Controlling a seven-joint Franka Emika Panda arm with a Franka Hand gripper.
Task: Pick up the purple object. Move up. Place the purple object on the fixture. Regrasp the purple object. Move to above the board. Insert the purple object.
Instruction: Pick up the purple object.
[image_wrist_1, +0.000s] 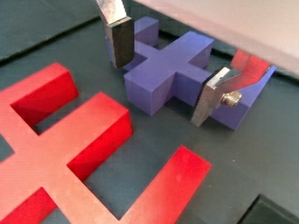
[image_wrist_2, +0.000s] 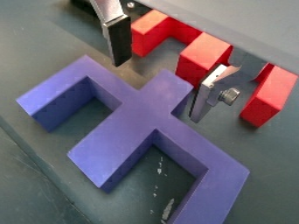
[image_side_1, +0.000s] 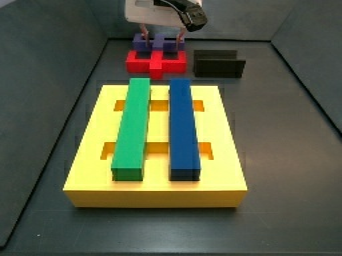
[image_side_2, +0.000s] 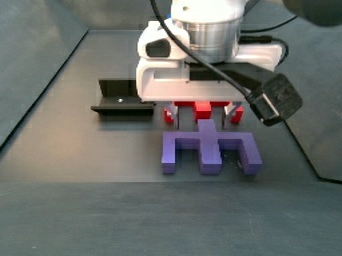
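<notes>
Fingers (image_wrist_1: 118, 41) apart, straddling centre arm of purple block (image_wrist_1: 176, 72), not clamped. Gripper (image_wrist_1: 163, 74) low over block, arm pointing straight down. Purple block flat on floor, near red block (image_wrist_1: 70, 140); fixture (image_side_2: 120, 98) nearby.

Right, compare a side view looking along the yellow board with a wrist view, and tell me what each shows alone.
Only the side view shows the board with its green bar and blue bar, plus the whole fixture behind. Only the wrist view shows up close the fingers standing either side of the purple object's arm, apart from it. Both show the gripper low over the purple object and the red block beside it.
</notes>
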